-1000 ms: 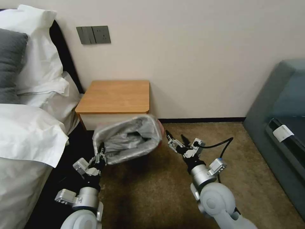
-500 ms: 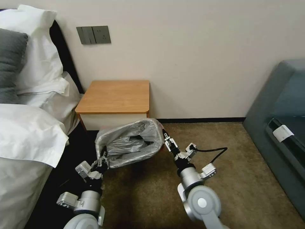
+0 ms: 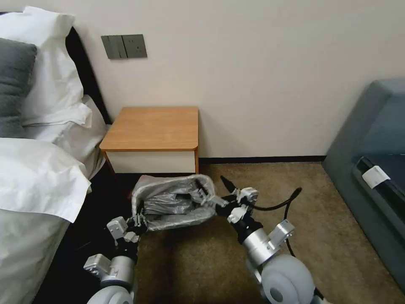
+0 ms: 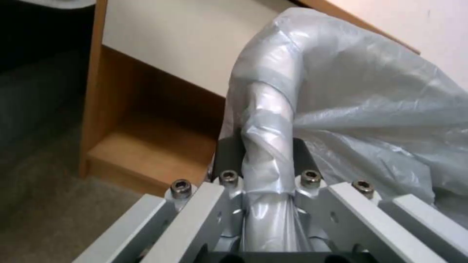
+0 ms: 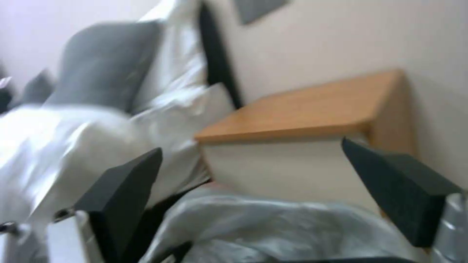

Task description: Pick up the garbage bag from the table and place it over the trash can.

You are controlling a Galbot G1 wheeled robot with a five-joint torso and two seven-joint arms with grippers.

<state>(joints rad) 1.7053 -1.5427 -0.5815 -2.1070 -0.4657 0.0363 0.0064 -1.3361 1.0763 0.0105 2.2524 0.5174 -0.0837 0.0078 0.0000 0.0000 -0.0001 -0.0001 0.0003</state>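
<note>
The grey crinkly garbage bag [image 3: 175, 200] is stretched over a rectangular rim, low above the carpet in front of the table [image 3: 152, 126]. The trash can under it is hidden by the plastic. My left gripper [image 3: 137, 220] is shut on the bag-covered rim at the near left corner. The left wrist view shows the plastic-wrapped rim [image 4: 268, 120] pinched between the fingers. My right gripper [image 3: 213, 188] is open at the bag's right edge. In the right wrist view its dark fingers [image 5: 127, 186] spread wide above the bag [image 5: 273, 230].
The bed with white pillows [image 3: 38, 169] stands close on the left. A grey sofa [image 3: 371, 160] stands at the right, and brown carpet [image 3: 329, 236] lies open between. The table's lower shelf [image 4: 146, 146] is just behind the bag.
The bag-covered rim has come down from a raised tilt toward the floor, and the left gripper sank with it. The right gripper swung left from beside the bag to its right edge.
</note>
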